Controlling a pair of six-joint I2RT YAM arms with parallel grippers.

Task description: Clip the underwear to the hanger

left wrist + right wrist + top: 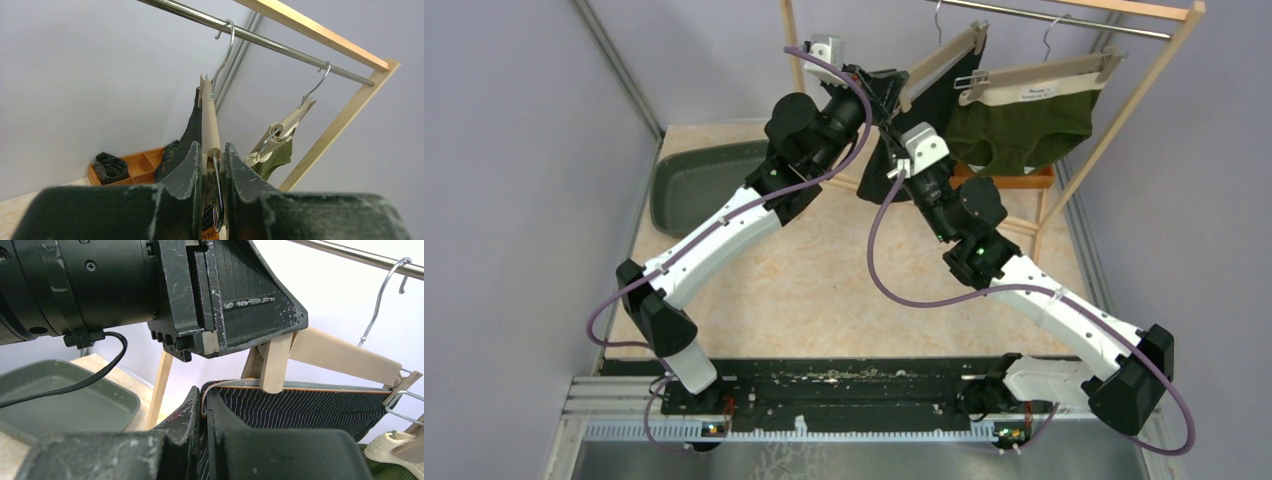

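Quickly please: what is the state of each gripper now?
Left gripper: jaws closed on the hanger clip.
Right gripper: jaws closed on the underwear waistband.

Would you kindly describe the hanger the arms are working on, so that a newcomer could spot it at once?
At the far right stands a wooden rack with a metal rail carrying two beige hangers. Yours is the tilted hanger on the left, pinched at its lower end by the left gripper. It carries dark striped underwear, whereas the neighbouring hanger holds olive-green underwear.

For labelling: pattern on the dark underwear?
The underwear is dark with fine pale stripes; clearest in right wrist view.
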